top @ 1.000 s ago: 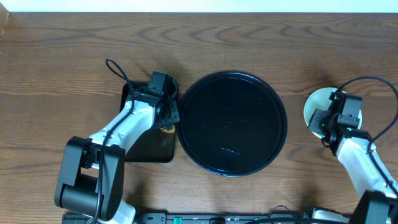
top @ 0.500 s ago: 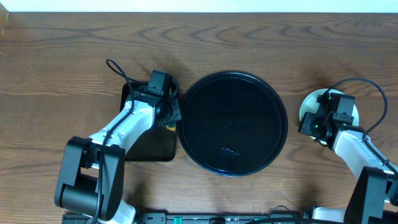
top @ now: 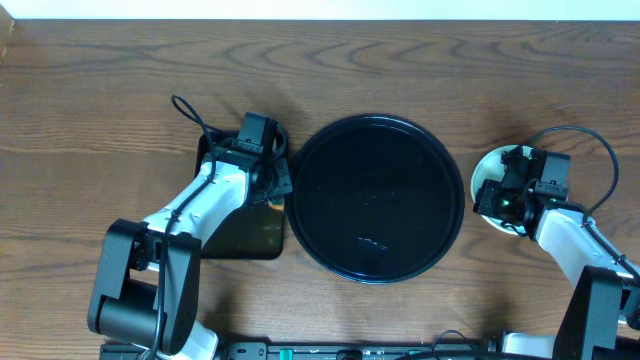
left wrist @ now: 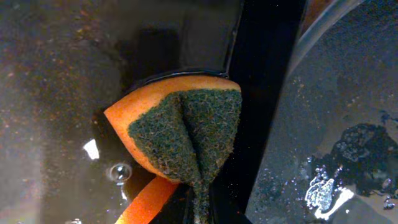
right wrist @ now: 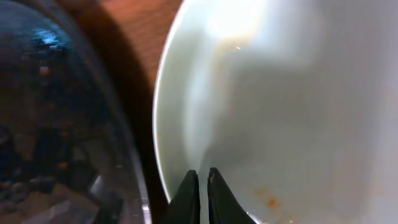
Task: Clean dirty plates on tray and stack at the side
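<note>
Left gripper [left wrist: 199,208] clamped folded sponge [left wrist: 180,124]: orange foam, coarse green scour face. Right gripper [right wrist: 203,186] jaws near-closed inside smooth pale plate [right wrist: 280,93] rim, beside glossy round tray [top: 375,195].

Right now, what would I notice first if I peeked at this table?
The big shiny black tray in the middle, with no plates on it. Just left of it, the left gripper squeezes a folded orange-and-green sponge. On the right, the right gripper pushes against the inside of a pale plate with a few orange specks.
</note>
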Robot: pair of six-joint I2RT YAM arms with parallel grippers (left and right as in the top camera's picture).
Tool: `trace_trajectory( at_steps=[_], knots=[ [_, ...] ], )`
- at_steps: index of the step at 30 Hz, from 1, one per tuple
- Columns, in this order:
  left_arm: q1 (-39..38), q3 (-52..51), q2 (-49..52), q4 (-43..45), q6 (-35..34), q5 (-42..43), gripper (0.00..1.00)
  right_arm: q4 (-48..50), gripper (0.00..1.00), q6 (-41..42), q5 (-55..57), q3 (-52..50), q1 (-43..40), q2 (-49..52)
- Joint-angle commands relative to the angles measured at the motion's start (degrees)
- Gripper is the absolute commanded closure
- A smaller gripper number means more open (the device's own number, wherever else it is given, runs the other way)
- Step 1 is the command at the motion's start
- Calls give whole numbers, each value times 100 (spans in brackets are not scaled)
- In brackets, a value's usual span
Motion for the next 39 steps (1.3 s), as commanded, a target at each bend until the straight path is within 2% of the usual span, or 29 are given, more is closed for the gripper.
trace_trajectory(
  at_steps=[1,12,16,20,25,28,32,34,35,39],
  knots=[
    [-68,48,-39,55,98,435,92,11,94,-179,-417,111,-50,35],
    [-66,48,-39,50,249,404,92,13,92,-181,-525,111,-50,35],
    [-24,48,-83,-50,247,-420,92,-103,81,-190,-133,125,-48,-31],
    [79,96,-411,-114,555,-1110,92,-588,80,-31,1174,302,81,-409],
    [114,114,-938,-55,721,-1460,90,-671,79,-114,1384,610,369,-1154],
    [111,114,-1012,-125,719,-1456,84,-660,77,-153,1381,743,560,-1556],
    [111,111,-1005,-306,719,-1438,84,-682,76,-225,1384,761,726,-1934],
    [114,111,-1005,-363,719,-1438,72,-743,75,-227,1381,761,772,-2046],
    [114,111,-1005,-374,719,-1440,71,-772,74,-225,1379,761,782,-2072],
    [114,114,-1043,-407,719,-1438,70,-927,74,-376,1161,761,846,-2168]
  ],
)
